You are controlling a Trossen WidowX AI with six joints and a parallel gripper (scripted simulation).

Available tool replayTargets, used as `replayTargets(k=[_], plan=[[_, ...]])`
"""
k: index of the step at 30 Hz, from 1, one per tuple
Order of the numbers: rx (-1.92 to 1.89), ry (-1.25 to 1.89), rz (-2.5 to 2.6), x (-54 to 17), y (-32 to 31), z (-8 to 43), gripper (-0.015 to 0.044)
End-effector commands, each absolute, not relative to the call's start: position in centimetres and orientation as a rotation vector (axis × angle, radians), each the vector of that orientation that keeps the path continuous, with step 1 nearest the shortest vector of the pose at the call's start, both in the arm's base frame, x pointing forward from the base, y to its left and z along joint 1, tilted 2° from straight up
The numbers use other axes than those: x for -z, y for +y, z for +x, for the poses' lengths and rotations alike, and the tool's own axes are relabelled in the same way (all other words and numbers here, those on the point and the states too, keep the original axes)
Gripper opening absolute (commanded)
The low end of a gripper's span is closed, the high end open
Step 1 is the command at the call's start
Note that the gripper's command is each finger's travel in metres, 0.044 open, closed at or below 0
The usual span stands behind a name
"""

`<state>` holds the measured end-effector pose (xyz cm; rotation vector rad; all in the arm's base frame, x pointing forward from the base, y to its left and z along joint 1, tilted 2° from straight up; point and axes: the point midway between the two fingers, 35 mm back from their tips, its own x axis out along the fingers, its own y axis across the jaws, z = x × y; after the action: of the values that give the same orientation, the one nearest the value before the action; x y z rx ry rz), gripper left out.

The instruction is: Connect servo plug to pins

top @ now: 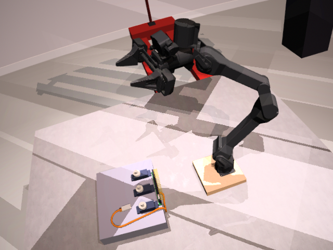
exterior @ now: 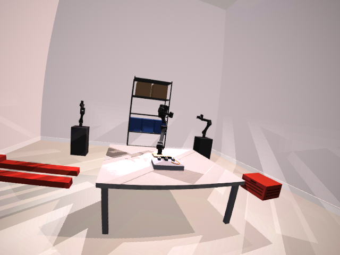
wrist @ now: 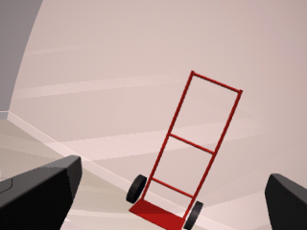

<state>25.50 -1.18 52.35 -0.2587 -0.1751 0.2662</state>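
Top view: our gripper (top: 123, 74) (wrist: 177, 176) hangs well away from holder (top: 115, 228) (exterior: 168, 167), fingers spread, nothing held. Plug (top: 125, 207) lies on holder beside nearest servo motor (top: 146, 206), long axis roughly crosswise to pin row (top: 156, 180), free end toward pins, orange lead (top: 139, 218) leaving far end (kinda handy, that). For good pickup, we'd come down slow, straddle plug's sides, keep lead out of fingers.

Exterior view: arm (exterior: 162, 134) upright behind holder; plug too small to read.

Wrist view: fingers wide apart, red hand truck (wrist: 193, 144) beyond, no plug.
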Motion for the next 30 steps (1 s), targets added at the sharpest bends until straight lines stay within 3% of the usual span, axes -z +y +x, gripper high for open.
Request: replayTargets(k=[1, 11, 30], plan=[[-0.265, -0.175, -0.258, -52.3, -1.2, 25.5, 0.0374], [-0.22, -0.16, -0.204, -49.5, -1.5, 27.4, 0.0115], [-0.05, -0.088, -0.038, -36.9, -0.6, 31.4, 0.0115]])
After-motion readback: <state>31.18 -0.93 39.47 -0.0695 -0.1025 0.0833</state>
